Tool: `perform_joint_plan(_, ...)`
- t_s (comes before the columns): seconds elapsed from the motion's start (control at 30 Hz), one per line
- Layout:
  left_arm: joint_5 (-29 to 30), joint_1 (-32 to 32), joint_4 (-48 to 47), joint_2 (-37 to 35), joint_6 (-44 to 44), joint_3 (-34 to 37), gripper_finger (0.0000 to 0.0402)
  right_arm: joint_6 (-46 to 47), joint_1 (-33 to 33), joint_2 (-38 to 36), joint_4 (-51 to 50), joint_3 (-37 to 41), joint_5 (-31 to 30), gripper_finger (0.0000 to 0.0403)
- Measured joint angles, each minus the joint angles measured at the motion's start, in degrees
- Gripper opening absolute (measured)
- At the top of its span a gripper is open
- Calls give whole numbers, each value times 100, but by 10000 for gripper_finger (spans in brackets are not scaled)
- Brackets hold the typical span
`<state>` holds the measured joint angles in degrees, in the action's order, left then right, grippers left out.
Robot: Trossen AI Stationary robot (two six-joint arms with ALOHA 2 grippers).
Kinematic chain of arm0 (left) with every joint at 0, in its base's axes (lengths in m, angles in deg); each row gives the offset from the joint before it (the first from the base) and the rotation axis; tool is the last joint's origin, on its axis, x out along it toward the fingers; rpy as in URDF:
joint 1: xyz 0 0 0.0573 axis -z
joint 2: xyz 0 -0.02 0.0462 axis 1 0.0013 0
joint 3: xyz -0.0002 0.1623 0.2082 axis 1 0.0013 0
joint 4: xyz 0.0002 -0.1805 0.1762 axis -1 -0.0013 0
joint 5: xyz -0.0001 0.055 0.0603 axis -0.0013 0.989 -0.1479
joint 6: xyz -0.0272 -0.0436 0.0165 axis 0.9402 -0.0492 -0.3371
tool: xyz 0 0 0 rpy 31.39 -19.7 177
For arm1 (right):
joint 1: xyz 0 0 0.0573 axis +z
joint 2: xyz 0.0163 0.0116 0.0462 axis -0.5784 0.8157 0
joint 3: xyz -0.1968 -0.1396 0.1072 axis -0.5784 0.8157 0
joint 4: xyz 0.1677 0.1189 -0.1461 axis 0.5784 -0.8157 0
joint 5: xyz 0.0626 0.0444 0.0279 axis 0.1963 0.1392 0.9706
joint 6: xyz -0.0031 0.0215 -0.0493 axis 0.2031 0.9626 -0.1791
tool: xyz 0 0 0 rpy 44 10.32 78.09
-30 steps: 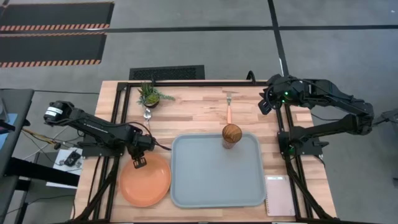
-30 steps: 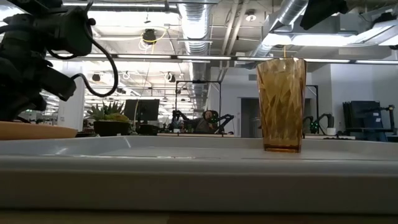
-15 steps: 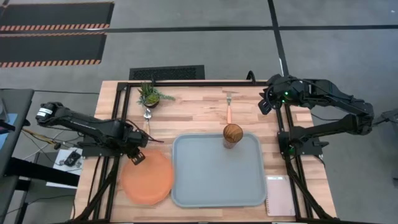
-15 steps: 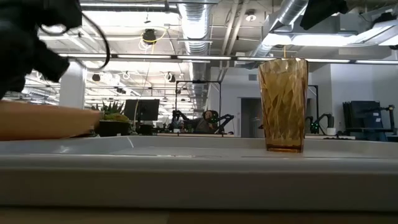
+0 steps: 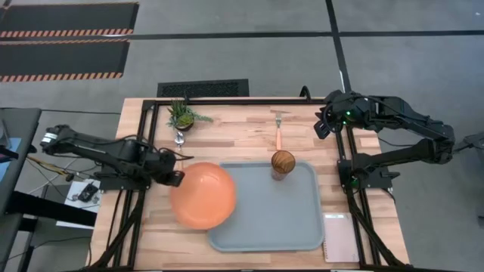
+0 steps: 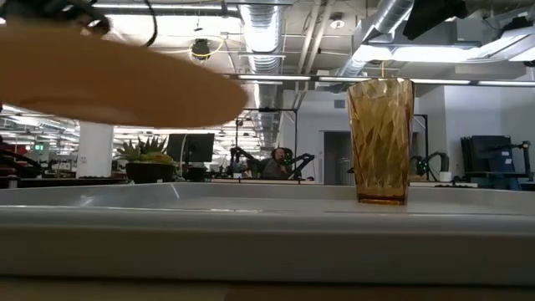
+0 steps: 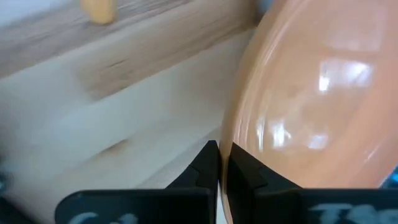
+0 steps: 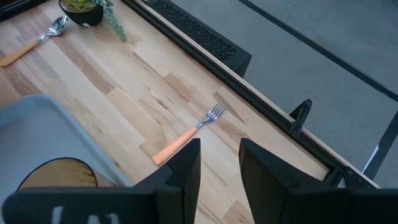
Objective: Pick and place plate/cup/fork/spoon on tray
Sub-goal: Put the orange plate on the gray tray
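My left gripper (image 5: 175,178) is shut on the orange plate (image 5: 203,195), which hangs in the air over the tray's left edge. The blue-grey tray (image 5: 265,227) lies on the table; the amber cup (image 5: 282,162) stands upright on its far part and shows in the low view (image 6: 380,140). The fork (image 5: 278,130) lies on the wood beyond the tray and shows in the right wrist view (image 8: 186,138). The spoon (image 8: 34,40) lies by the potted plant (image 5: 182,115). My right gripper (image 8: 219,163) is open, high at the table's far right corner. My left gripper pinches the plate's rim (image 7: 231,134) on the plate's left side between its two fingers, coming from the table's left. The plate is lifted clear, its top face up, tilted a little in the low view (image 6: 117,71).
A small pale pink spiral notepad (image 5: 340,238) lies at the near right corner beside the tray. The potted plant stands at the far left. Bare wood lies between plant and fork and to the tray's left.
My left gripper has lifted the plate off the table to the tray's left and carried it up and toward the table's right. The plate now hangs over the tray's left edge. My right arm has kept still.
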<state>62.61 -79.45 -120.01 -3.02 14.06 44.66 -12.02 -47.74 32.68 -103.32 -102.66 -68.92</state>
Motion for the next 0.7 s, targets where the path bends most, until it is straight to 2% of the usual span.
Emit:
perform_joint_plan(0.1,72,1,540,452,153,-234,1,-10,0,0,0,0,0,134)
perform_joint_plan(0.4,173,-34,537,2301,-284,-1475,0,-10,0,-1,1,0,0,134)
perform_joint_plan(0.7,282,-2,760,3606,-301,-2321,0,-10,0,0,0,0,2,134)
